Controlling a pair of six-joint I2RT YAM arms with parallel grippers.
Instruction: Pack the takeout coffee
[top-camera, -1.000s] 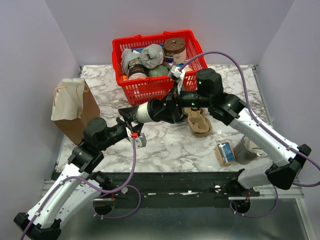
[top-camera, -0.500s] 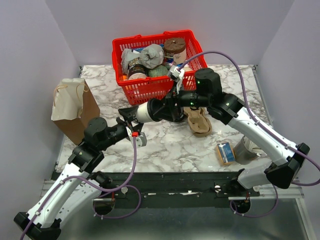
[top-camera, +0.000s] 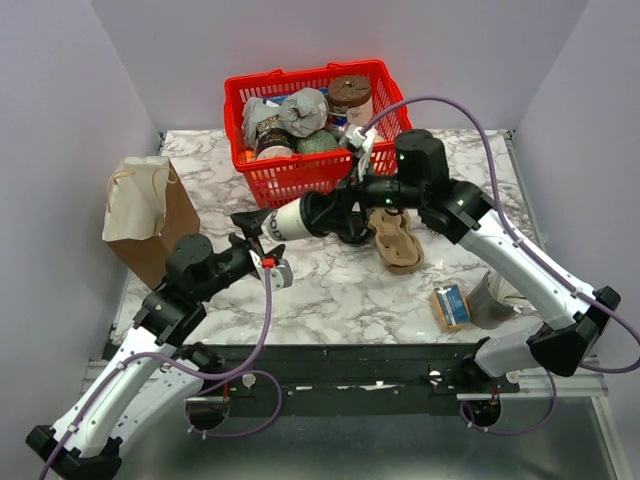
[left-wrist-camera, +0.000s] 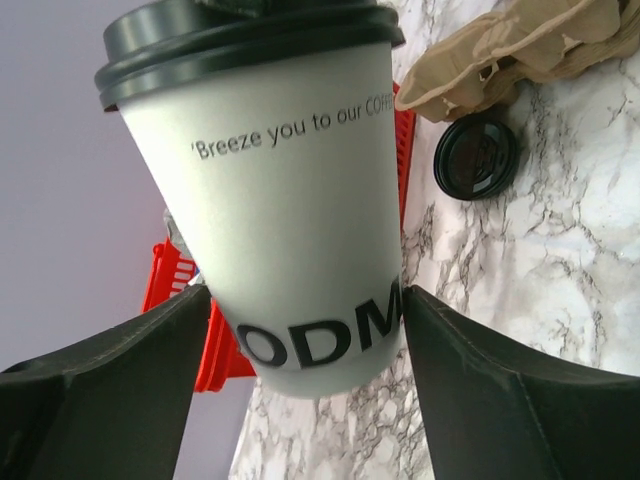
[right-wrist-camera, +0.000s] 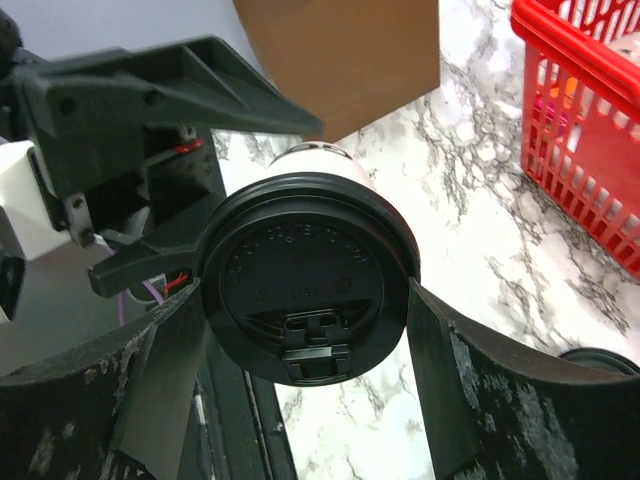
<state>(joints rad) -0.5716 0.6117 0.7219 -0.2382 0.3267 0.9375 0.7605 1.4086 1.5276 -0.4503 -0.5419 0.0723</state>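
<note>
White takeout coffee (top-camera: 288, 221) aloft; my right gripper (right-wrist-camera: 305, 300) clamps lid end, left gripper (left-wrist-camera: 305, 330) flanks base, grip uncertain. Packing into paper bag (top-camera: 150, 215) at 9 o'clock pending.

Matt paper, dull plastic
The takeout coffee (left-wrist-camera: 290, 230) in the right claw (right-wrist-camera: 305, 310): smooth matt paper wall, dull black plastic lid.

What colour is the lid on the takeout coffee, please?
The lid is black; right wrist view shows it best.
</note>
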